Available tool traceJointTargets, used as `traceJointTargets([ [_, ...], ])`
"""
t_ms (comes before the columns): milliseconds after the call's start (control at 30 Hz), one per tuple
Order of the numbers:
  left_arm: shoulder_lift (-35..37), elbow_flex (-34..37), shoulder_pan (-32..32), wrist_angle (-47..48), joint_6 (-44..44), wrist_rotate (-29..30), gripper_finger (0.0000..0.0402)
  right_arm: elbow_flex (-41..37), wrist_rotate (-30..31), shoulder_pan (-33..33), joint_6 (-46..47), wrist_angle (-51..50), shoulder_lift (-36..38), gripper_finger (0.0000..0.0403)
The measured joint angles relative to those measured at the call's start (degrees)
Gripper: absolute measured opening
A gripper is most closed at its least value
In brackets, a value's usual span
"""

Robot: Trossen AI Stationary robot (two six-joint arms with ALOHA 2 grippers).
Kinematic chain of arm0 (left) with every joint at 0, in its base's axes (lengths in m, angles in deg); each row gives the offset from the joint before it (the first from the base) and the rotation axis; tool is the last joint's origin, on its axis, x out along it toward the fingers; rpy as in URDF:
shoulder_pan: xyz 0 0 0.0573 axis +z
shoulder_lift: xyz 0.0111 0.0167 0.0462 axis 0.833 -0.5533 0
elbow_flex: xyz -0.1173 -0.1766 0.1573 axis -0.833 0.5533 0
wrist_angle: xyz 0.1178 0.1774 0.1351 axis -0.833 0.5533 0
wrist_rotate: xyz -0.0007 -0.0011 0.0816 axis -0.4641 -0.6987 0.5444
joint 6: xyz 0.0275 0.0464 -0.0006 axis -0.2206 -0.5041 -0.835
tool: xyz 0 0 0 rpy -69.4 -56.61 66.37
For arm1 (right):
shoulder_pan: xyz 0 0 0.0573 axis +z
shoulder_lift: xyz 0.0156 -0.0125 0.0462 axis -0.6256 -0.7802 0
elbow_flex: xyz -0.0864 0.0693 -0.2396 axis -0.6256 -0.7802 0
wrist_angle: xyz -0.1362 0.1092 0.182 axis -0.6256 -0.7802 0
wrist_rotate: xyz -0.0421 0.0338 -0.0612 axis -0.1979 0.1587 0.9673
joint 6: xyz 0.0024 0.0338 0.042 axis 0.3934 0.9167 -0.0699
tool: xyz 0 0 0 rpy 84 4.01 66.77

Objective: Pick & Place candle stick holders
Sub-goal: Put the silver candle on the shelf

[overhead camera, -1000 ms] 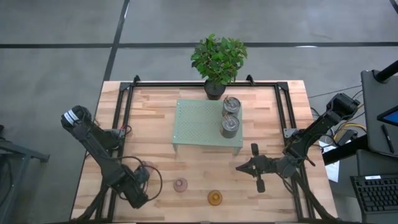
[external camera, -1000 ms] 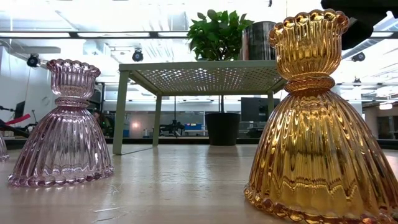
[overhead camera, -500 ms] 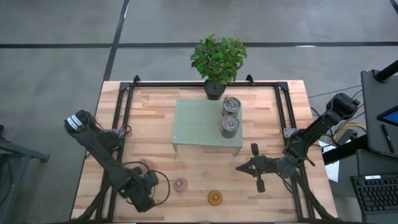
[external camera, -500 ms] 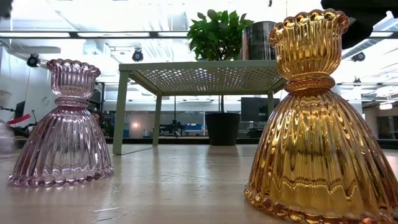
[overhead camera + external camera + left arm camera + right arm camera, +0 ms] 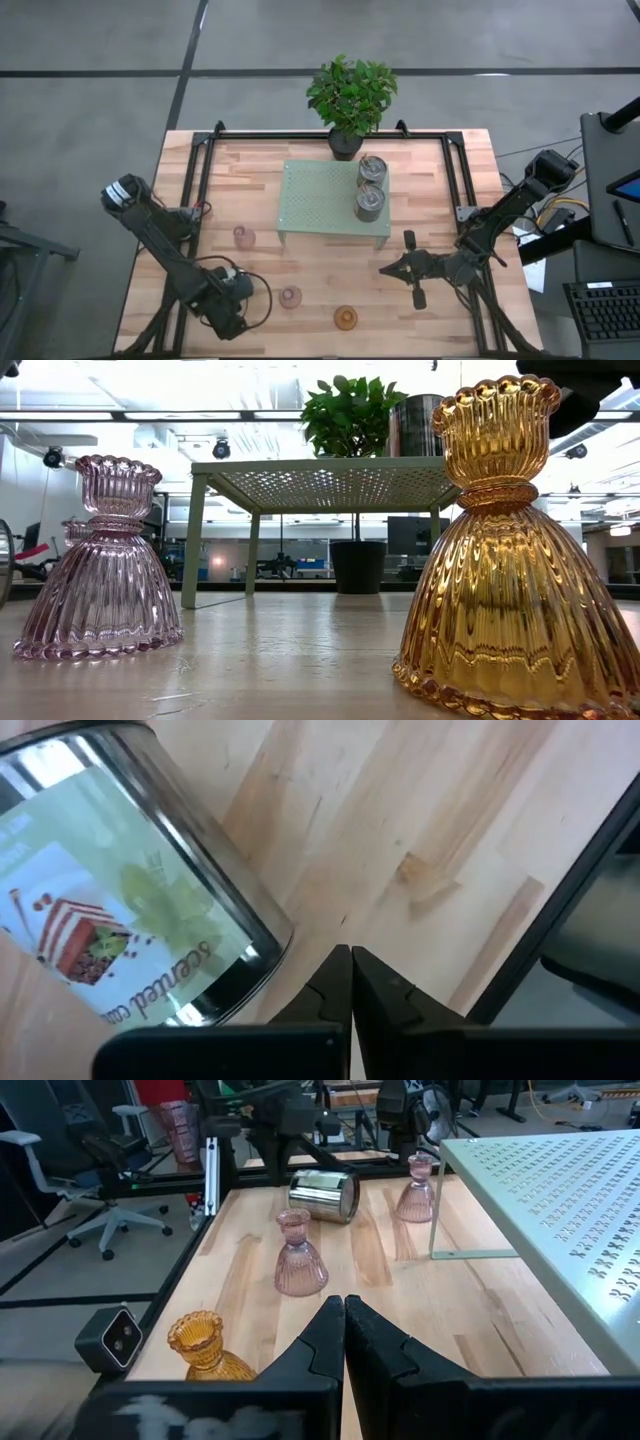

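Note:
Two silvery holders [image 5: 370, 186] stand on the green perforated shelf [image 5: 320, 200]. A third silvery one [image 5: 130, 890], with a printed label, lies on its side on the wood; it also shows in the right wrist view [image 5: 323, 1195]. One pink glass holder [image 5: 243, 237] stands by the shelf's near left leg. Another pink one [image 5: 290, 296] and the amber one [image 5: 345, 318] stand near the near edge. My left gripper [image 5: 350, 965] is shut beside the lying holder's rim, with bare wood between them. My right gripper [image 5: 384, 270] is shut and empty, right of the amber holder.
A potted green plant [image 5: 350, 95] stands at the far edge behind the shelf. Black rails [image 5: 195, 190] run along the table's left and right sides. Bare wood lies between the shelf's front and the near holders.
The pink holder that was next to my left gripper now stands farther toward the far edge, upright by the shelf's near left leg. My left gripper has shifted a little toward the table's right. The right arm has kept still.

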Motion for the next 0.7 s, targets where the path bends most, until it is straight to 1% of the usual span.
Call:
traceJointTargets([
  [167,0.0,-0.7,-2.2,2.0,-0.5,0.2,0.0001,0.0,0.0,0.0,-0.1,0.0,0.0,0.0008],
  [233,0.0,-1.3,-2.5,5.5,-0.5,0.7,0.0001,0.0,0.0,0.0,-0.3,0.0,0.0,0.0008],
  [333,0.0,-2.5,-2.4,11.4,-1.2,5.0,0.0001,0.0,0.0,0.0,-0.6,0.0,0.0,0.0009],
  [467,0.0,-4.9,-2.6,16.0,-5.5,13.1,0.0001,0.0,0.0,0.0,-0.5,0.0,0.0,0.0008],
  [567,-0.2,-5.9,-3.2,17.5,-6.1,11.8,0.0,0.0,0.0,0.0,-0.6,0.0,0.0,0.0009],
  [700,-1.8,-6.3,-5.8,17.5,-9.4,7.4,0.0,-0.1,0.0,0.0,-0.6,-0.5,0.0,0.0009],
])
